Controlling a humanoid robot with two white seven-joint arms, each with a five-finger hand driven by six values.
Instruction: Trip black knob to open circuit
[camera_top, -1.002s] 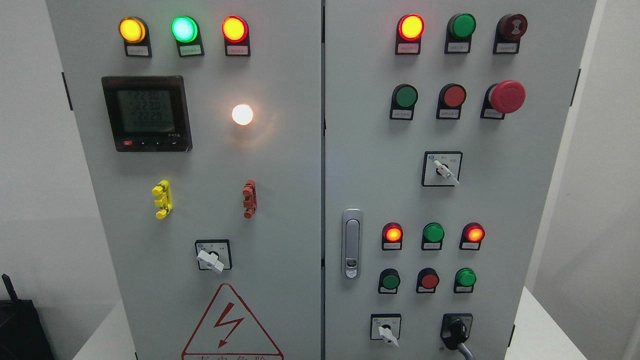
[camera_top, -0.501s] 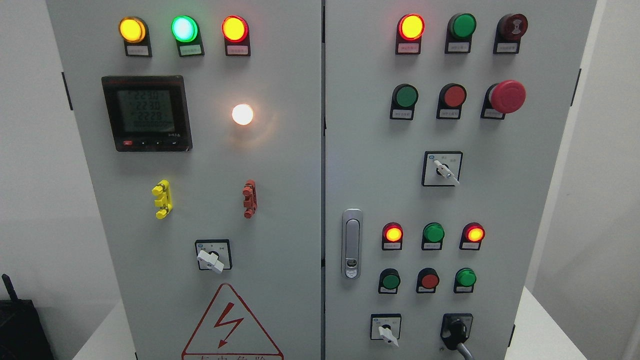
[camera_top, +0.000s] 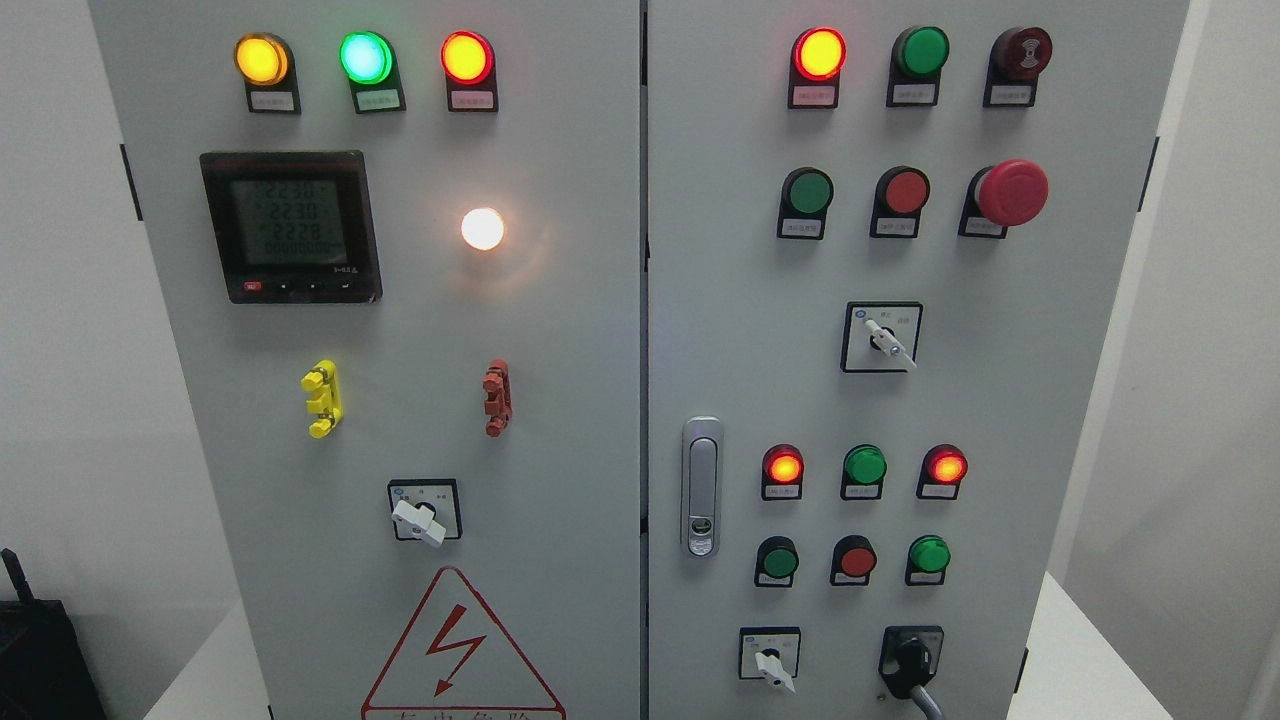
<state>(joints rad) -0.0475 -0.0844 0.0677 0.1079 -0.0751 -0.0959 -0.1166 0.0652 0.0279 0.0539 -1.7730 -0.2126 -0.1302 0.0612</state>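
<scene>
facing you is a grey two-door control cabinet (camera_top: 560, 400), seen from the head camera. take the silver door latch (camera_top: 702, 487), on the right door just beside the centre seam, as your landmark.

the black knob (camera_top: 910, 662) sits low and to the right of the latch, near the bottom edge of the right door, on a black square plate; its handle points down and slightly right, and a grey lever or cable leaves it toward the bottom edge of the view. just left of it, below the latch, is a white-handled selector switch (camera_top: 770, 662).

right of the latch you see a row of three lamps: a lit red lamp (camera_top: 783, 466), a green lamp (camera_top: 864, 465) and a second lit red lamp (camera_top: 946, 466). below them are three push buttons, green, red, green. above and right of the latch is another white-handled selector (camera_top: 885, 338), and higher still the red mushroom stop button (camera_top: 1012, 192).

left of the latch, on the other door, you find a third white selector (camera_top: 420, 518), a yellow clip (camera_top: 322, 398), a red clip (camera_top: 496, 397), a digital meter (camera_top: 290, 227), a glowing white lamp (camera_top: 483, 229) and, below, a red lightning warning triangle (camera_top: 460, 650).

neither robot hand appears in the view, so you cannot tell how its fingers stand. nothing touches the black knob.
</scene>
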